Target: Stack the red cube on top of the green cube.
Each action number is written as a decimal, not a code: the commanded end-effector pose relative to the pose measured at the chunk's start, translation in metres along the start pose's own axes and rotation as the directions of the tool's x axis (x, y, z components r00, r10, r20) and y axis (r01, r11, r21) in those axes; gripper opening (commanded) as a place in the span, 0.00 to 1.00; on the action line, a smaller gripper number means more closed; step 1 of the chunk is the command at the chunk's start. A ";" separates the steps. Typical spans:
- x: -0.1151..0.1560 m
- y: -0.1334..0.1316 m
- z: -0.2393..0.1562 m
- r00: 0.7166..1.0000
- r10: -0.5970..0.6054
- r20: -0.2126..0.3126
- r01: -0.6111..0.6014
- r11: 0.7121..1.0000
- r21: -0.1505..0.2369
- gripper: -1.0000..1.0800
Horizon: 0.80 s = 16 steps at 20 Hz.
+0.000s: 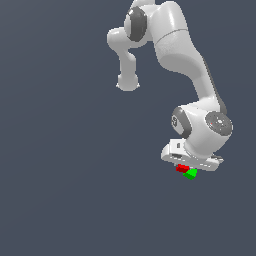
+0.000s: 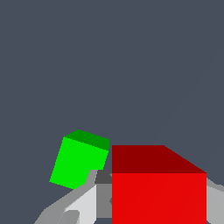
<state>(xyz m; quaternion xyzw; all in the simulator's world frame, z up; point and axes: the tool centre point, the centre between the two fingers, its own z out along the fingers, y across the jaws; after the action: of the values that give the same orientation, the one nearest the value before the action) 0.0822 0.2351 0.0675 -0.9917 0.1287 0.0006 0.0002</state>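
The red cube [image 1: 181, 168] sits between my gripper's [image 1: 184, 167] fingers, right under the white hand. In the wrist view the red cube [image 2: 158, 192] looms large and close, with a grey-white finger [image 2: 85, 202] against one side and the other finger just showing at the opposite side. The gripper [image 2: 157, 208] is shut on it. The green cube [image 1: 190, 174] lies just beside and slightly below the red one, toward the exterior view's right. In the wrist view the green cube [image 2: 79, 161] looks smaller, farther away and turned at an angle. The two cubes look apart there.
A plain dark grey surface [image 1: 75, 175] fills the scene. The white arm [image 1: 180, 55] rises from the hand toward the top of the exterior view.
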 end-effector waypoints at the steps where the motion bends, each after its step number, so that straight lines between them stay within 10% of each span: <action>1: 0.000 -0.014 0.001 1.000 0.002 -0.001 -0.002 1.000 0.000 0.00; 15: 0.000 -0.044 0.006 1.000 0.002 -0.001 -0.002 1.000 0.000 0.00; 16: 0.000 -0.044 0.006 1.000 0.002 -0.001 -0.002 1.000 0.000 0.96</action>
<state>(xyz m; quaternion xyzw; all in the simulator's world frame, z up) 0.0925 0.2777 0.0614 -0.9916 0.1292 0.0004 -0.0001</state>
